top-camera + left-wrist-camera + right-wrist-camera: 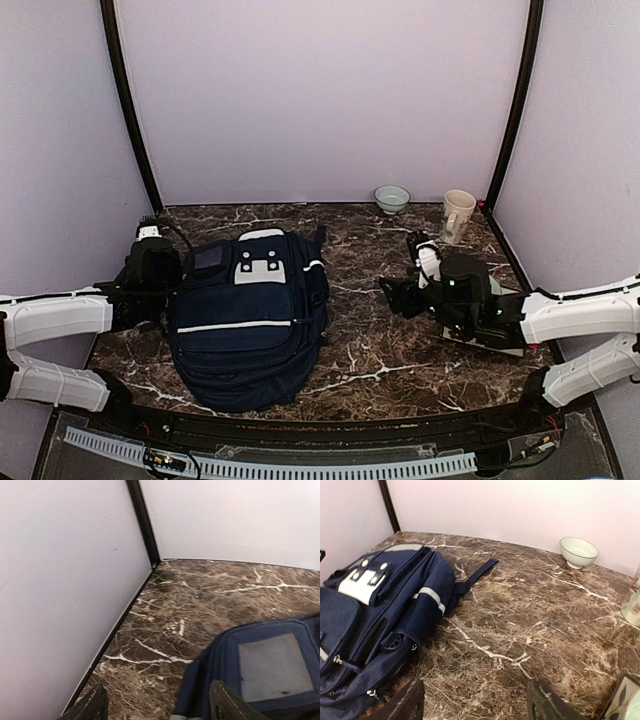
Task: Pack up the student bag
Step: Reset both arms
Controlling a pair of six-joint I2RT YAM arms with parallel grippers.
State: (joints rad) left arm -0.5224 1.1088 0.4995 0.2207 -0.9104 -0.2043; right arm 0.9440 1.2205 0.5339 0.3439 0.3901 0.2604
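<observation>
Left tool [157, 711]: fingers spread, empty, at top left corner of bag [250, 320]. Right tool [477, 705]: also spread, empty, well above desk [380, 350], right of bag. Bag flat, front pocket up, left-centre of desk. Bowl [391, 198], mug [458, 215] back right.
</observation>
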